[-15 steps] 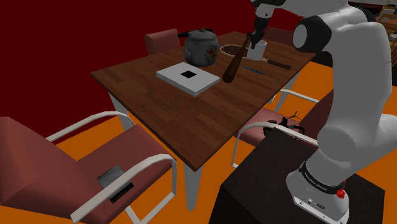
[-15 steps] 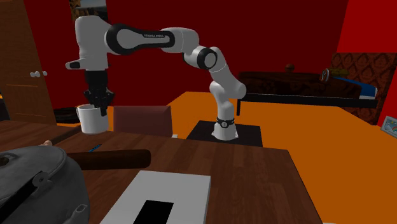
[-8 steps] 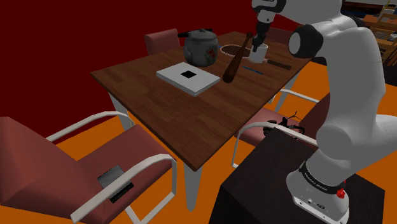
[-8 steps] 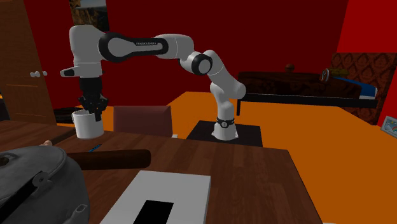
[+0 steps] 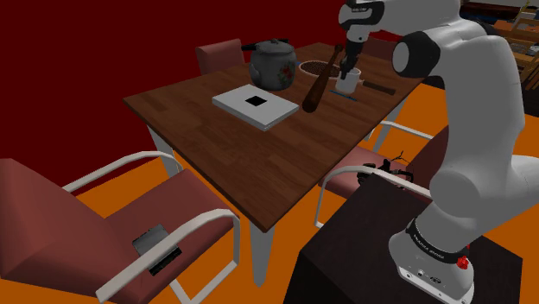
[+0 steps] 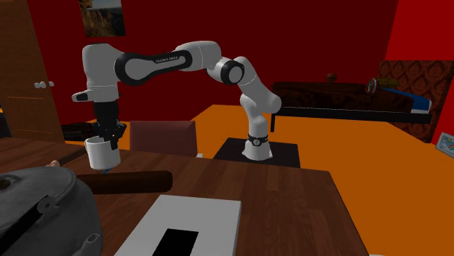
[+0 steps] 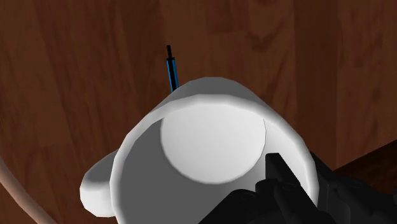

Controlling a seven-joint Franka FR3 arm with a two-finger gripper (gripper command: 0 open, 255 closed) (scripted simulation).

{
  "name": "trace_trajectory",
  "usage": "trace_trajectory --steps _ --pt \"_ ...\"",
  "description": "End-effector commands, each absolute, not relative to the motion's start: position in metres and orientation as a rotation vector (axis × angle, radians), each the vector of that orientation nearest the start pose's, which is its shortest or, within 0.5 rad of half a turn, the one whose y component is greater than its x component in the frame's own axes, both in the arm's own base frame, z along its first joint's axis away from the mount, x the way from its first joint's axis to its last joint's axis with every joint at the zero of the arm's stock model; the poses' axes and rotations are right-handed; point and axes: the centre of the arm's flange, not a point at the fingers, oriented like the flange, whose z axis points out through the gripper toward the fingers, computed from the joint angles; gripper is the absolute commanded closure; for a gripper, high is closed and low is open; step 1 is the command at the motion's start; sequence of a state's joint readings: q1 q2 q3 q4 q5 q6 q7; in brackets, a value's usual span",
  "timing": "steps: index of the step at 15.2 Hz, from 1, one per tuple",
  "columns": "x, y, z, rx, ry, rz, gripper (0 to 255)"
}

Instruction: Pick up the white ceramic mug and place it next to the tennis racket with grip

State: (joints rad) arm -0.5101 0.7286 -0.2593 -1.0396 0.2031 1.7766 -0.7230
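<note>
gripper (image 6: 107,136) clenched on the white mug (image 6: 101,153) has sunk lower — we now see it just over the table (image 5: 199,129) beside the tennis racket (image 5: 315,91) grip, so release seems next.

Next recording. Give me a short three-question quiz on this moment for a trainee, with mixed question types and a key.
1. True or false: the claw is shut on the rim of the mug.
2. Which thing lies on the table close by the mug? A) blue pen B) spoon C) scissors
3. Fill in: the flat white box has a ___ square on its top.
Key: 1 true; 2 A; 3 black.
</note>
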Motion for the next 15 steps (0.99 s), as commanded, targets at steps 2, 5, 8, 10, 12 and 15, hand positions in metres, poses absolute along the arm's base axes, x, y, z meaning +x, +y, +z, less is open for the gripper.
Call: trace_trajectory --steps 2,5,8,10,12,15 --pt "0.594 -0.462 0.408 -3.139 0.03 -0.064 255" --pt "0.594 -0.462 0.392 -3.139 0.03 -0.064 255" --pt "0.594 -0.462 0.382 -3.139 0.03 -0.064 255" --pt "0.594 -0.462 0.382 -3.139 0.03 -0.064 255" --pt "0.594 -0.462 0.382 -3.139 0.03 -0.064 255" --pt "0.594 -0.462 0.382 -3.139 0.03 -0.064 0"
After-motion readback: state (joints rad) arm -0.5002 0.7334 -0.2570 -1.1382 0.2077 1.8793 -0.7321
